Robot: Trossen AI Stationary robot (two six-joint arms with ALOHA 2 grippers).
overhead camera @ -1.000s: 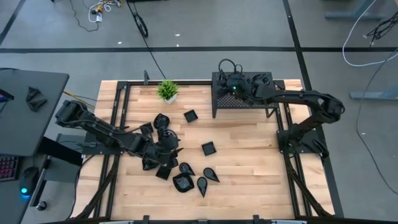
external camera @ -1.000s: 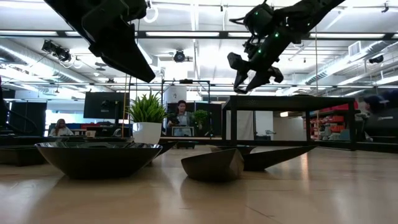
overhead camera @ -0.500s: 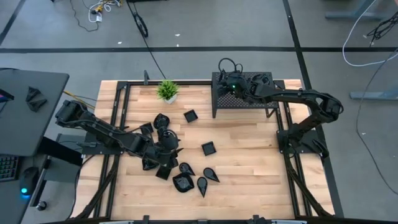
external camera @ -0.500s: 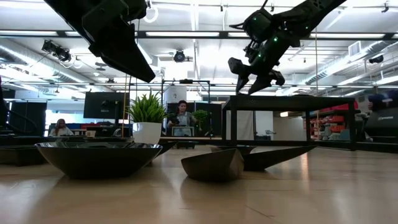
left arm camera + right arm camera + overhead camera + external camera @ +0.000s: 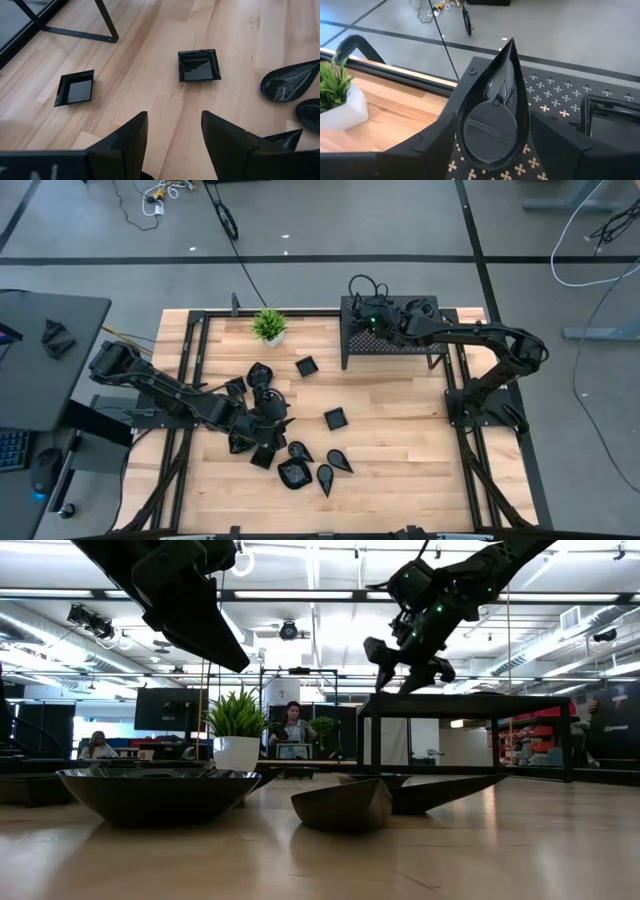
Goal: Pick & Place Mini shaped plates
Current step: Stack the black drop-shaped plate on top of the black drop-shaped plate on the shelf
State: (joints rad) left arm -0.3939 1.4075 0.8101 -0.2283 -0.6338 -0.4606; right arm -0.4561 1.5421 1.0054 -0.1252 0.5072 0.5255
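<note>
The rack [image 5: 392, 328] sits upper right of the table [image 5: 400, 430]. Over it the right gripper [image 5: 492, 150] cradles a teardrop plate [image 5: 492, 112] for setting down; grip uncertain. Plates [image 5: 300, 465] cluster lower left, where the left gripper [image 5: 172, 132] hangs, fingers apart.

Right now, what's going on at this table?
The right gripper is over the black perforated rack with a teardrop plate between its fingers. The left gripper hangs open over the wooden table, above the scattered mini plates, with two square plates ahead of it.
</note>
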